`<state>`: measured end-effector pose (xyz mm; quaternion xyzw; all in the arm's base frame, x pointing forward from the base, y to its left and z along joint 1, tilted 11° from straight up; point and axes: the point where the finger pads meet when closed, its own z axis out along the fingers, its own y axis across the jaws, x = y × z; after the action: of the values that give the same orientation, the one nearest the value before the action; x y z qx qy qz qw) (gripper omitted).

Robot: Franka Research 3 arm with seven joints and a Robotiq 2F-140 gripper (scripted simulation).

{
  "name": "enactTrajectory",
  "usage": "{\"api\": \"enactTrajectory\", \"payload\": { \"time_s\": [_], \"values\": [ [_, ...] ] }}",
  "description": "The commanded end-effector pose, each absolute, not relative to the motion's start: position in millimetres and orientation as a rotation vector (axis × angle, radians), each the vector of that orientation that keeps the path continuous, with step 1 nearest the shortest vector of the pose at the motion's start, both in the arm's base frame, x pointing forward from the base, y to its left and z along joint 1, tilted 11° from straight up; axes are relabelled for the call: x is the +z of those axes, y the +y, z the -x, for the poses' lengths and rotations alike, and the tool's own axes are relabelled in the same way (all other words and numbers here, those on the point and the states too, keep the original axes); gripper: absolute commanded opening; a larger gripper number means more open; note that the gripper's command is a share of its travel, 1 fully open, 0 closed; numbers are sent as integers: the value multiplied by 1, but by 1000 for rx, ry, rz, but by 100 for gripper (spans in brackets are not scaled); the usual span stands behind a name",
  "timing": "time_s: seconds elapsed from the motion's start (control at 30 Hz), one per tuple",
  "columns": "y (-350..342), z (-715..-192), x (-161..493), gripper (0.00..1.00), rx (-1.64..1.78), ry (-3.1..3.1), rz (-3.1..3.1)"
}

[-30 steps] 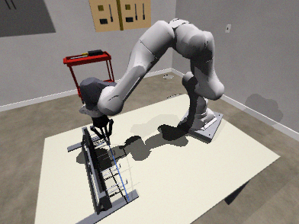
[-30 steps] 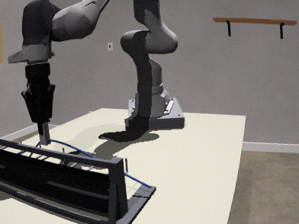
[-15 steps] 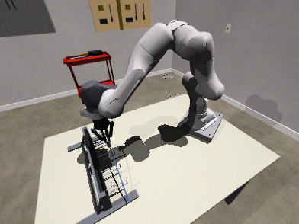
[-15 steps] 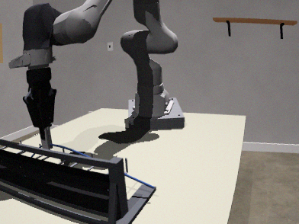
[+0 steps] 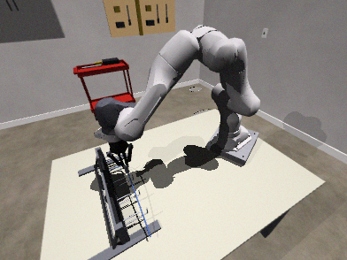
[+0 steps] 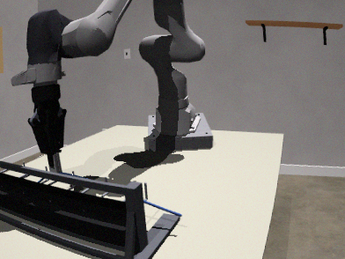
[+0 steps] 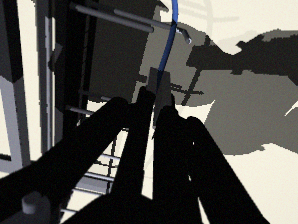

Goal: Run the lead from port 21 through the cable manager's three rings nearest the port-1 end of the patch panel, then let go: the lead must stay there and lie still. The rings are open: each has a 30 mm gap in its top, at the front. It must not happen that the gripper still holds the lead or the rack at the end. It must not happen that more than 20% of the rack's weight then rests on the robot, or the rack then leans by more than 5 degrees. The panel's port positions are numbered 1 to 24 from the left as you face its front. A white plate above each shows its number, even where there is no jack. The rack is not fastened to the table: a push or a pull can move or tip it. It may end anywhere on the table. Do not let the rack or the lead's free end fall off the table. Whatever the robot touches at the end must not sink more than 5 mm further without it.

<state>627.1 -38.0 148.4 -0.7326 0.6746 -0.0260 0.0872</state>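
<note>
One blue lead is pinched in the closed hand beside the rack, tabletop stretching from there to the arm's base

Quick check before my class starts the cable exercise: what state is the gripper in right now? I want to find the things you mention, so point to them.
Gripper (image 5: pixel 126 164) (image 6: pixel 54 162) (image 7: pixel 156 81): closed, its jaws holding the blue lead (image 5: pixel 139 204) (image 6: pixel 163 208) (image 7: pixel 168 46).

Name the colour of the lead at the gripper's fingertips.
Blue; the lead shows it best in the wrist view.
</note>
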Motion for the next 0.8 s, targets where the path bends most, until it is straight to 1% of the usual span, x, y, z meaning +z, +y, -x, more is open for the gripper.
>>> {"api": "enactTrajectory", "payload": {
  "time_s": [0.0,0.77],
  "values": [
    [-39,-631,146,0,-91,1999,2181],
    [-38,-633,132,0,-91,1999,2181]
  ]
}}
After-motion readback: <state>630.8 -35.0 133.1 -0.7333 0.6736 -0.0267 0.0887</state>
